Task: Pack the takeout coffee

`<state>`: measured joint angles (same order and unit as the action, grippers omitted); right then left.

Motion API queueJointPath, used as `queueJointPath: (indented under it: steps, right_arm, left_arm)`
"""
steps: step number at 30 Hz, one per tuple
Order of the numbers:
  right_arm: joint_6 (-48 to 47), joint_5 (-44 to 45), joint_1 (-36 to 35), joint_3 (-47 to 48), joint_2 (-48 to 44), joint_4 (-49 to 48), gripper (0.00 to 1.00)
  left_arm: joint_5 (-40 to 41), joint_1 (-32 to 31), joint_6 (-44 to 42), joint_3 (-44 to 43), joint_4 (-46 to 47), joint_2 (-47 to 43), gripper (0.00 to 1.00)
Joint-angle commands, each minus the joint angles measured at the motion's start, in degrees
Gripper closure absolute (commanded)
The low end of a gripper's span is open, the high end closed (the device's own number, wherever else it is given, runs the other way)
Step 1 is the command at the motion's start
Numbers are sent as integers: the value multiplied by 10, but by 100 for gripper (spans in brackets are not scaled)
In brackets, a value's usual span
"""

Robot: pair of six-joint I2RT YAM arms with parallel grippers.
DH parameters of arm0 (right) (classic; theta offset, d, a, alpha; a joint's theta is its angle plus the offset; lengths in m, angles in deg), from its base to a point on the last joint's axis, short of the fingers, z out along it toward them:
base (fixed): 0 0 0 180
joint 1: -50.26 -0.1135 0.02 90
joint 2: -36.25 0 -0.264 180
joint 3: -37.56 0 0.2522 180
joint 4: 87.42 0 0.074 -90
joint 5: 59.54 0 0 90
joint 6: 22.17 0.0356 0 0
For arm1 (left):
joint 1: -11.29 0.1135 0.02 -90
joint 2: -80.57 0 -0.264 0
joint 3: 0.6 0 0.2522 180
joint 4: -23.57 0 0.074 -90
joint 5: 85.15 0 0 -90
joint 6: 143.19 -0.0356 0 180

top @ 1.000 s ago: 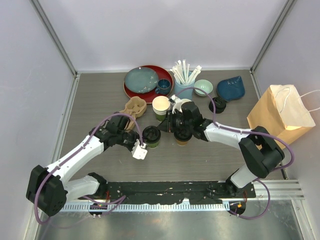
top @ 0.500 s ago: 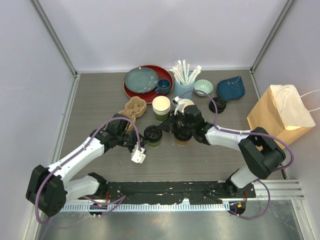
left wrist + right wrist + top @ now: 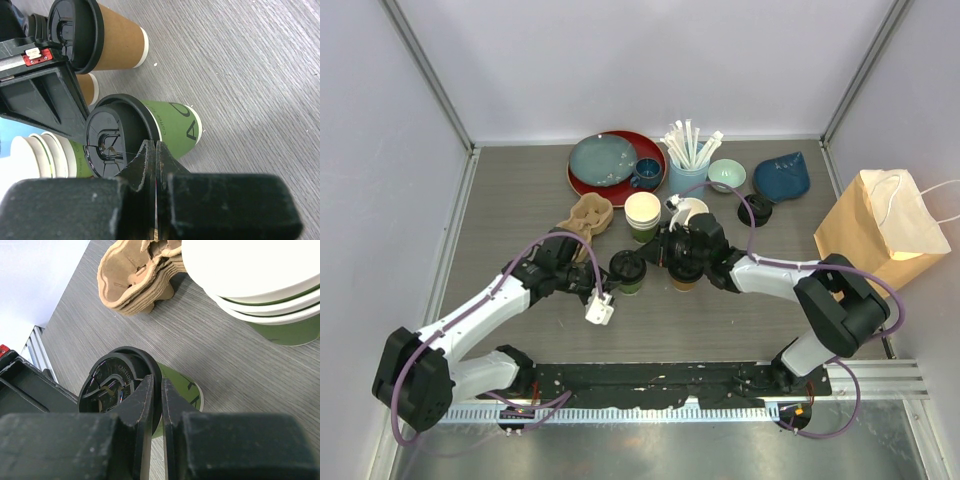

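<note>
The green cup (image 3: 170,125) is a tapered paper cup with a matte printed wall, a white base band and a glossy black plastic lid (image 3: 107,145) moulded in raised rings. It stands upright near the middle of the grey wood-grain table (image 3: 250,75). The brown cup (image 3: 117,42), same shape and lid, stands just beside it at 3 o'clock in the overhead view. At 12 to 1 o'clock sits a stack of lidless cream-rimmed cups (image 3: 642,212), at 10 o'clock a rough moulded-pulp carrier (image 3: 135,275), and far out at 3 o'clock a tan paper bag (image 3: 880,225) with string handles.

The left gripper (image 3: 153,146) has its fingers pressed together, tips at the rim of the green cup's lid. The right gripper (image 3: 156,380) shows only a thin slit between its fingers, lined up with that same rim; I cannot tell whether it pinches anything.

From overhead the two cups are little more than black discs, and only the left wrist view shows both sidewalls up close. Only the right wrist view shows the pulp's fibrous folds, and the bag appears overhead alone.
</note>
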<state>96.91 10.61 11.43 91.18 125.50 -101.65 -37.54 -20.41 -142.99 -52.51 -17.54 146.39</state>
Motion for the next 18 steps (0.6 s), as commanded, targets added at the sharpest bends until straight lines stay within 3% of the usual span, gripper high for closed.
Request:
queueJointPath:
  steps: [1,4,8,11,18]
  right_arm:
    - [-26,-24,-37,-47,41,231,99]
    - [-36,-17,-41,-20,33,251,99]
    - [-41,-10,-46,10,16,270,99]
    - [-45,-10,-48,24,18,275,99]
    - [0,-26,-49,-42,44,230,99]
  left_arm:
    - [117,-8,19,70,-132,71,100]
    - [101,-8,21,68,-135,51,99]
    - [60,-8,97,46,-111,28,96]
    - [76,-8,147,48,-95,38,99]
    - [68,-9,170,69,-117,32,100]
